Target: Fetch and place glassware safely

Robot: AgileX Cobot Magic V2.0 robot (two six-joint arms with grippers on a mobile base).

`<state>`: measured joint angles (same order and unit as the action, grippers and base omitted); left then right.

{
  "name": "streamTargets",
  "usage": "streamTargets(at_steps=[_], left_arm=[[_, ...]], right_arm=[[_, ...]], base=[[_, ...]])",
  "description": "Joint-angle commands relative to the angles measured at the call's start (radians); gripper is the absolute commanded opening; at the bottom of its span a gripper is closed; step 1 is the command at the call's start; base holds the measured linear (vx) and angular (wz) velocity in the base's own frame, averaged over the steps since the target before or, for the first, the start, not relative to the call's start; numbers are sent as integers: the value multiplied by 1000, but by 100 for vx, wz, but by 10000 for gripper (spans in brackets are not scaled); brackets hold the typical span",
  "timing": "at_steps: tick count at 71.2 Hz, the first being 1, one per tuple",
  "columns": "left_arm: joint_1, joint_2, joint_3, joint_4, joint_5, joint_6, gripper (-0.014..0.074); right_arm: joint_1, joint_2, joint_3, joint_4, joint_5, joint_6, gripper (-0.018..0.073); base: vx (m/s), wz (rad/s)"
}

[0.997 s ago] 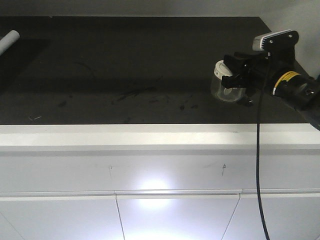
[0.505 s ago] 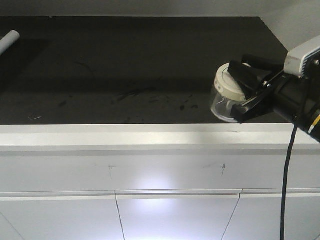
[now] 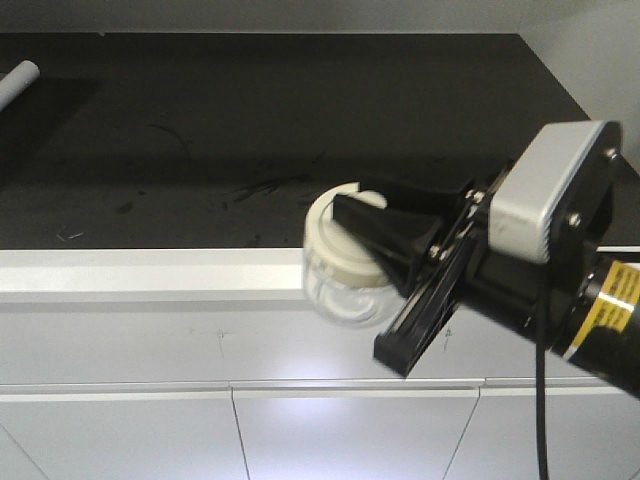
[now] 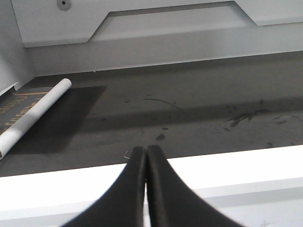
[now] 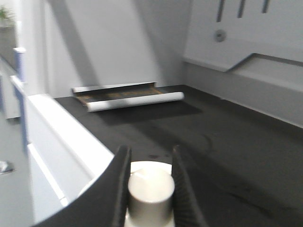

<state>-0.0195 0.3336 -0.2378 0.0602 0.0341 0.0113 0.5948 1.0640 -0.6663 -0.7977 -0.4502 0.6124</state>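
Note:
The glassware, a squat clear glass jar point(image 3: 345, 290) with a cream-white lid point(image 3: 335, 240), hangs tilted in the air over the counter's white front edge. My right gripper point(image 3: 365, 250) is shut on the lid's knob. In the right wrist view the knob point(image 5: 150, 189) sits clamped between the two black fingers point(image 5: 120, 182) of the right gripper point(image 5: 150, 156), with the lid's rim showing behind it. My left gripper point(image 4: 146, 150) is shut with nothing in it, low over the white front edge point(image 4: 236, 170). It does not show in the front view.
The black countertop point(image 3: 280, 130) carries scuffs and small debris. A white cylindrical tube point(image 3: 20, 78) lies at its far left, seen as the tube point(image 4: 35, 116) beside a dark flat sheet, and as the tube point(image 5: 135, 100). White cabinet fronts point(image 3: 330, 420) run below the counter.
My right gripper has carried the jar off the back right of the counter, left and toward the camera, to above the front edge. The jar has tipped further.

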Motion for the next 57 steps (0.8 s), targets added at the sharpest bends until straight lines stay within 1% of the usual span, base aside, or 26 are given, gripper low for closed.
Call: streamTargets(at_steps=[1,12,57], left_arm=[[-6,3,-27,-10,-71,-6,-7],[-6,3,-27,-10,-71,-6,-7],[-6,3,-27,-10,-71,-6,-7]], right_arm=[[46,-24,-31,30,-52,4,-2],[110,-24,-31,30,-41,4,-2],[109,-24,-31,30,-41,5,-1]], base=[[0,0],[0,0],[0,0]])
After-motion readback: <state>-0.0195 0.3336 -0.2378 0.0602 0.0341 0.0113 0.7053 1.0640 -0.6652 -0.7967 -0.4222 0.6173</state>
